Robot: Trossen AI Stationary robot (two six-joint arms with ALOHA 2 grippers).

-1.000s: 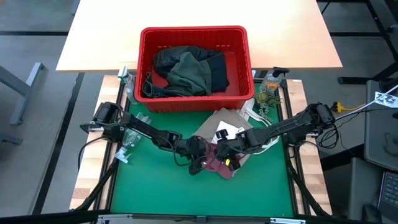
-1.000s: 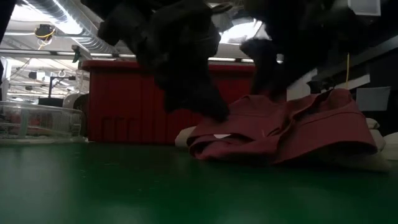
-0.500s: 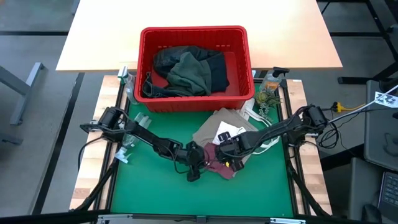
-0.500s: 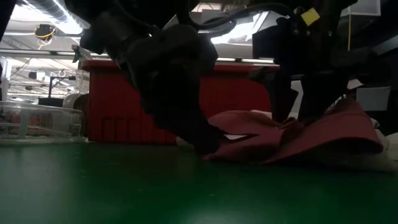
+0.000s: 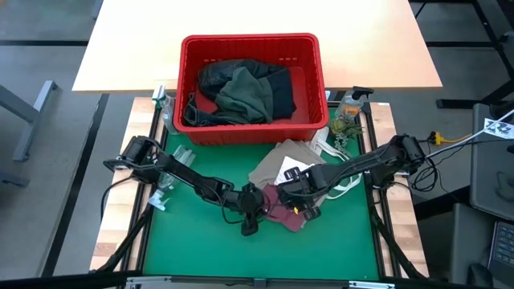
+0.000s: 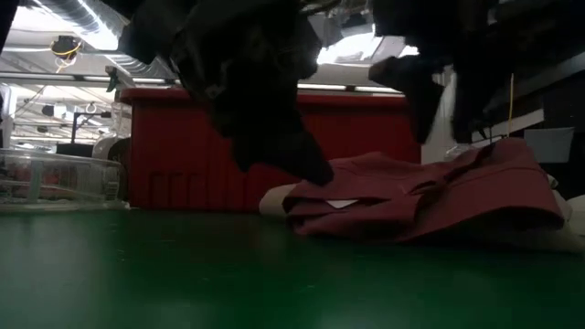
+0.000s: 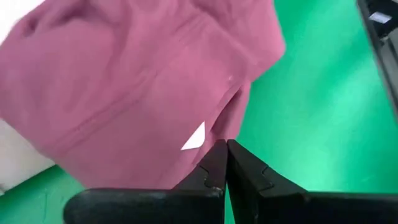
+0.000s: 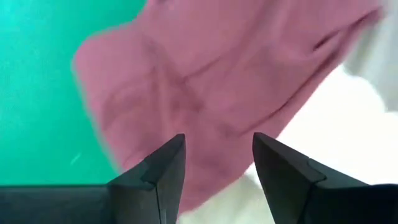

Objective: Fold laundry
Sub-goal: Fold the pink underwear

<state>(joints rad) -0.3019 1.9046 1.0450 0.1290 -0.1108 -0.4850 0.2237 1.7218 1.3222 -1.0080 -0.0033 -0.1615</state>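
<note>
From my remote station, I saw both arms reaching inward over the green mat and meeting at the maroon piece, which lay crumpled near the mat's middle, partly on top of a tan top spread just in front of the red basket.

The left arm stretched from its base at the mat's left edge in a long, low diagonal, its wrist bent down so the left gripper touched the maroon cloth's left edge. Through the left wrist camera, its two dark fingers were pressed flat together at the hem of the maroon piece, right by a small white tag; I could not tell whether any cloth was pinched between them.

The right arm came in from the right edge, elbow raised, with the right gripper poised over the garment's right side. Its fingers stood spread apart above the maroon fabric, holding nothing.

At table height the maroon piece sat bunched on the mat, the basket behind it. An olive-green shirt and black garments were heaped inside the basket.
</note>
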